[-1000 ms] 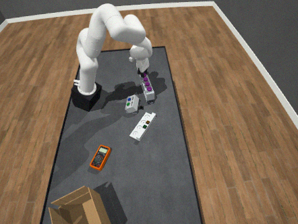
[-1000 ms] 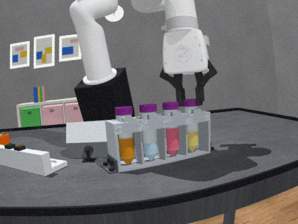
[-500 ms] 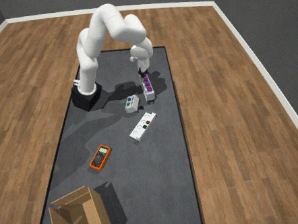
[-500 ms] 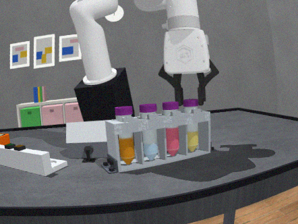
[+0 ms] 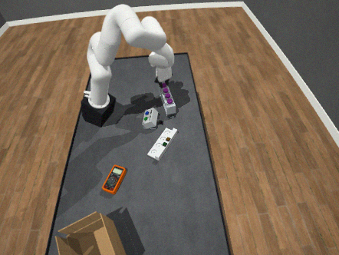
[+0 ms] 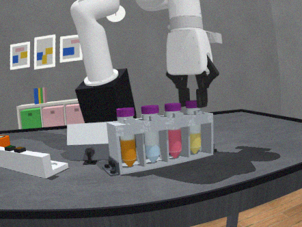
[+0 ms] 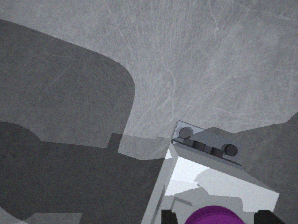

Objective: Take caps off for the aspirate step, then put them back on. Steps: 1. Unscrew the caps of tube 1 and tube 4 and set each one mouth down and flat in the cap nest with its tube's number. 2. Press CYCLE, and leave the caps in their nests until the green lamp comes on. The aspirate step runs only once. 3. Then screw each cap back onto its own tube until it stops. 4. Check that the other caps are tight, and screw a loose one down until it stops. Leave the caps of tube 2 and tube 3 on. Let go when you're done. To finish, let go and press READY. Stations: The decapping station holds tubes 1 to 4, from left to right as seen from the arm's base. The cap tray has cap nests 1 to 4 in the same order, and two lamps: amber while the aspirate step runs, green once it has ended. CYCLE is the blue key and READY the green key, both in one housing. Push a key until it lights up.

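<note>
The white tube rack (image 5: 169, 108) (image 6: 114, 143) (image 7: 200, 170) holds several tubes, each with a purple cap on. My gripper (image 5: 163, 82) (image 6: 192, 102) (image 7: 215, 218) is down over the end tube, the one with yellow liquid (image 6: 195, 140). Its fingers straddle that tube's purple cap (image 6: 191, 104) (image 7: 215, 214) with a small gap on each side, so it is open. The other caps (image 6: 126, 111) (image 6: 150, 109) (image 6: 173, 107) sit on the orange, pale blue and pink tubes. The white cap tray (image 5: 153, 153) (image 6: 31, 161) has empty nests and dark lamps (image 5: 166, 141). The key housing (image 5: 150, 117) carries the blue key (image 5: 147, 114) and the green key (image 5: 146, 119), both unlit.
An orange multimeter (image 5: 114, 179) lies on the grey mat nearer the front. An open cardboard box (image 5: 90, 234) stands at the front left corner. The arm's black base (image 5: 97, 111) is left of the key housing.
</note>
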You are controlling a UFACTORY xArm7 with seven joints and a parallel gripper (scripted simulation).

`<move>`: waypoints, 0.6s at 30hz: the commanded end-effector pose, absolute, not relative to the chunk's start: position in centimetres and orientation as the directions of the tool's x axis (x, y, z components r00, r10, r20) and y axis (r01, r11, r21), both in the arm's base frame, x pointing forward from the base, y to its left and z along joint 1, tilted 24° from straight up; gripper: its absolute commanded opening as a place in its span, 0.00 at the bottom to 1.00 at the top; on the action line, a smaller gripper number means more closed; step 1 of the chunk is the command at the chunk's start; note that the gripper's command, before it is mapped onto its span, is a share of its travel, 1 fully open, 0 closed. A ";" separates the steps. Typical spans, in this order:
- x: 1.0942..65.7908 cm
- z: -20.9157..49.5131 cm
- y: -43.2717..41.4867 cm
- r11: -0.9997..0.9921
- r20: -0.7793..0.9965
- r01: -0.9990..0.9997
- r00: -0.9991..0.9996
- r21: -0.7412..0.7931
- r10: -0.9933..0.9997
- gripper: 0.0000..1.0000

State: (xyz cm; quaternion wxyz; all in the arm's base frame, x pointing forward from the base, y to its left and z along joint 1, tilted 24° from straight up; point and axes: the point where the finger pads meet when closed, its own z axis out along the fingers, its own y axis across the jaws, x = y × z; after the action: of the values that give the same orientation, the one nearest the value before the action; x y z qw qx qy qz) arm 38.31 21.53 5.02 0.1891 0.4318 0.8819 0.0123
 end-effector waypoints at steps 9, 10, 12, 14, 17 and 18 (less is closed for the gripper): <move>38.4 5.2 21.7 0.102 -0.173 0.925 -0.040 0.366 0.984 0.46; 38.4 5.2 21.7 0.061 -0.157 0.926 -0.002 0.373 0.988 0.46; 38.4 5.2 21.7 -0.022 -0.125 0.923 0.075 0.384 0.989 0.46; 38.4 5.2 21.7 -0.103 -0.093 0.914 0.152 0.393 0.984 0.46; 38.4 5.2 21.7 -0.184 -0.060 0.898 0.226 0.399 0.972 0.46; 38.4 5.2 21.7 -0.184 -0.060 0.898 0.226 0.399 0.972 0.46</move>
State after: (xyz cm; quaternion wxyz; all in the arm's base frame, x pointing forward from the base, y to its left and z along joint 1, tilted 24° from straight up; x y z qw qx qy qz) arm 38.30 21.54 5.02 0.1614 0.7184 0.6725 0.0753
